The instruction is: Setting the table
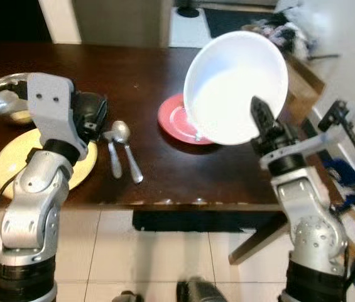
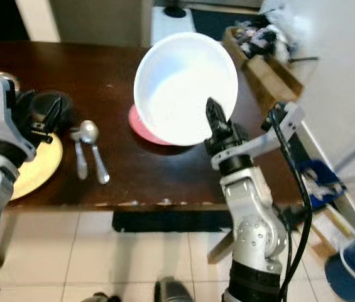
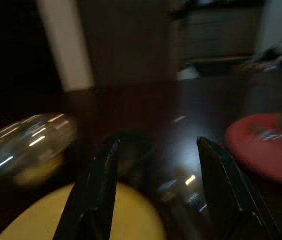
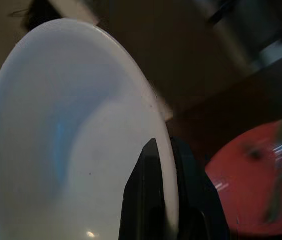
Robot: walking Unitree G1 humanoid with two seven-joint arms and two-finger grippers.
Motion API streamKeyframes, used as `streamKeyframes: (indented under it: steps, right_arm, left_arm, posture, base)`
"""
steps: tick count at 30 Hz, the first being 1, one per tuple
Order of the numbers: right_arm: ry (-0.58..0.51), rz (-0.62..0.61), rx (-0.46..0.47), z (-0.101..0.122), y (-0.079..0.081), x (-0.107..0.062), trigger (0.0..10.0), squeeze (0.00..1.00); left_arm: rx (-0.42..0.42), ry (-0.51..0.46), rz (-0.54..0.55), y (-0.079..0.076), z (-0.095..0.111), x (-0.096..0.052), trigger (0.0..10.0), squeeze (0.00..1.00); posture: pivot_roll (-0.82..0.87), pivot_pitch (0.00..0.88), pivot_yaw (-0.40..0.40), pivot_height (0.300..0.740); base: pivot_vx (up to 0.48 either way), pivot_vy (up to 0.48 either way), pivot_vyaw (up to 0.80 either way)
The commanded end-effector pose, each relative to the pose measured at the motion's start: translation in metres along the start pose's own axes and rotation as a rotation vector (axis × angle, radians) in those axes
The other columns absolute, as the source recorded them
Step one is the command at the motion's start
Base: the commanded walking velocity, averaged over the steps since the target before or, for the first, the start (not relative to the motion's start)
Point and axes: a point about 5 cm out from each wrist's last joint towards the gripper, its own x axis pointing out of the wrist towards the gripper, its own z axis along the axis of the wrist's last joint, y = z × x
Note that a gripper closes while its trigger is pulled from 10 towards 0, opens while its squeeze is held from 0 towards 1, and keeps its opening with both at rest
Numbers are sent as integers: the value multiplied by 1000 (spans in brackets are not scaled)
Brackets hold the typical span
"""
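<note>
At the left edge of the dark wooden table [image 1: 146,69] lies a yellow plate [image 1: 7,165], with a shiny metal bowl [image 1: 4,104] just behind it. The left gripper [image 3: 155,165] hovers low over the plate's far rim, its two black fingers spread wide and holding nothing. Just beside the plate, toward the middle, a fork and a spoon lie side by side on the wood. Further right sits a small red plate [image 1: 176,119] with what looks like a utensil resting on it — too blurred to name.

Over that red plate the right gripper [image 1: 262,116] holds a white bowl [image 1: 235,85] in the air, tilted steeply so its opening faces the camera; the fingers are pinched on the bowl's rim, one inside and one outside.

The step in hand seems to be placing the bowl. A rim pinch on a smooth bowl can slip or swing, so it is best to level the bowl first, then lower it slowly and squarely onto its spot — and if that spot is the red plate, the utensil there could leave the bowl rocking
</note>
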Motion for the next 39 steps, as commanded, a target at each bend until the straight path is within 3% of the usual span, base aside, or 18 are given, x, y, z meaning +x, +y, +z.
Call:
streamKeyframes:
  steps: [1,39]
  right_arm:
    - [-9,-23,22,3,-4,-4,10000,0]
    - [40,-36,29,-4,-6,-7,10000,0]
  left_arm:
    - [-7,16,-13,-3,-4,-1,10000,0]
    - [-5,25,-25,-6,-6,-1,10000,0]
  posture:
    - [-93,66,8,740]
    - [-94,78,11,740]
  base:
    - [-311,0,0]
    - [-312,0,0]
